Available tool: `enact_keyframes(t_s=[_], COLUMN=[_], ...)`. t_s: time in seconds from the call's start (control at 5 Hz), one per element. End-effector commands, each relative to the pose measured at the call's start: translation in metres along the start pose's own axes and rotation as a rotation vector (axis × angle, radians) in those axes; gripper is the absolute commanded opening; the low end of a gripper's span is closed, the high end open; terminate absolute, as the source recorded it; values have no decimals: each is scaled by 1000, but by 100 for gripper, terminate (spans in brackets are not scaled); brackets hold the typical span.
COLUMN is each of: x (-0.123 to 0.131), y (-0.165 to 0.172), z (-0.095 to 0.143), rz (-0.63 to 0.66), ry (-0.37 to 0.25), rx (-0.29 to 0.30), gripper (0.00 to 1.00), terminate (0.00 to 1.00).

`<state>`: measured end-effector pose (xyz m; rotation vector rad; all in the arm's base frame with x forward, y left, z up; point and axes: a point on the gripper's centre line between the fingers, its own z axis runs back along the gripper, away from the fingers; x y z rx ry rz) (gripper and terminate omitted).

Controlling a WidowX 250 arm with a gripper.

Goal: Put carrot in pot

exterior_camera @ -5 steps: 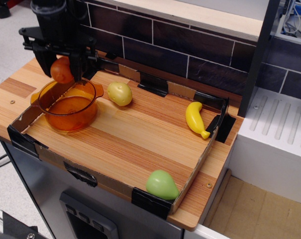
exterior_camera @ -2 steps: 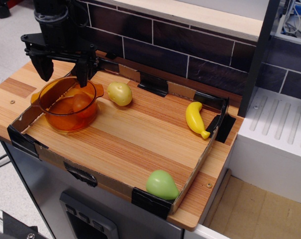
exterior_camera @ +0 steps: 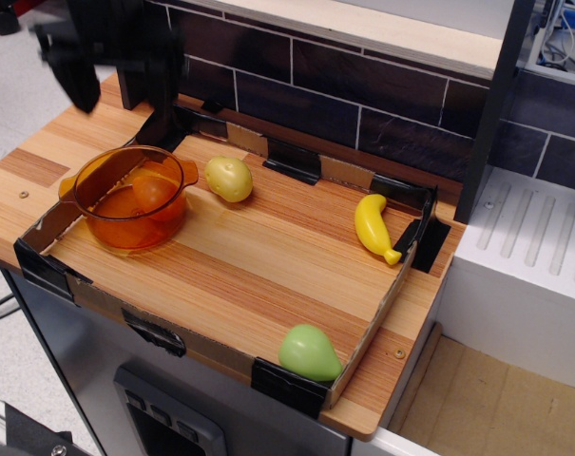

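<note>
Gripper sits top left, blurred, above the back left corner of the wooden tray; jaws look spread wide w/ nothing between them, one dark finger on the left and the other at right, near the tray's back wall. Below it, pot stands upright in the tray's left end, translucent orange, two small side handles, close to the left cardboard edge. Carrot lies inside the pot, toward its right side, seen through the wall as a rounded orange shape; can't tell its exact tilt. Just right of the pot, apart from it, a yellow-green round fruit rests on the tray floor near the back wall. Further right, well apart, a yellow banana lies near the tray's right wall, stem end pointing toward the front. At the front right corner a green pear sits against the low cardboard rim. Dark tiled wall runs behind; white ribbed surface at far right, beside the countertop.
</note>
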<state>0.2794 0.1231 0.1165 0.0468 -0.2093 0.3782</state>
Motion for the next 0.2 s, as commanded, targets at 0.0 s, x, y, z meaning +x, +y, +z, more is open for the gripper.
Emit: enact_keyframes(t_s=[0.0], x=[-3], y=[3], z=[19], rz=[-1], ry=[-54], rx=[0], gripper=[100], terminate=[100])
